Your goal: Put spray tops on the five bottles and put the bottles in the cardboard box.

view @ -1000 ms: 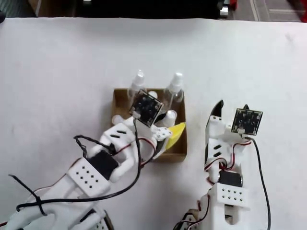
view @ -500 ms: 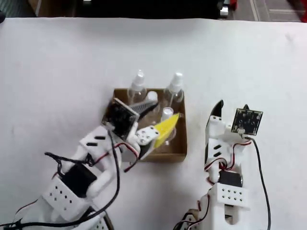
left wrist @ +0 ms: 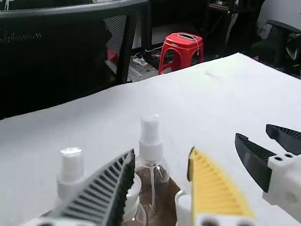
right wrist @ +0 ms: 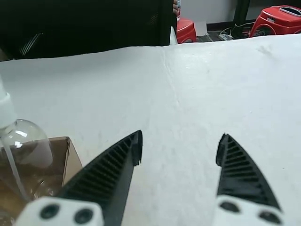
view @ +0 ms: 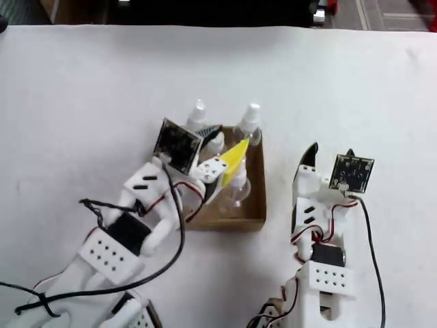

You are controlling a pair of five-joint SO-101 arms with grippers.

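Cardboard box (view: 259,205) sits near the middle of the white table (view: 82,89), with spray-topped bottles standing upright inside it. The back-left bottle (view: 198,115) and the back-right bottle (view: 251,121) stand along the far wall, their white tops rising above the rim. A third bottle (view: 239,186) stands nearer the front, close to the right wall. The left arm (view: 130,232) lies across the box's left and front rim and hides what is below it, so how many bottles are in the box cannot be told.

The left gripper (view: 222,147) hangs over the box with its fingers spread wide and nothing held. Its black finger (view: 207,139) is near the back-left bottle and its yellow finger (view: 233,158) is over the middle of the box. In the left wrist view a bottle's white top shows in the gap between the two fingers, beyond them.

The right gripper (view: 331,152) is just to the right of the box over bare table, its two black fingers also wide apart and holding nothing. Its wrist view has the box's near corner and one bottle beside one finger.

A black cable (view: 171,253) loops around the left arm. Beyond the table's far edge stand a black mesh chair (left wrist: 70,47) and a red stool (left wrist: 186,44).
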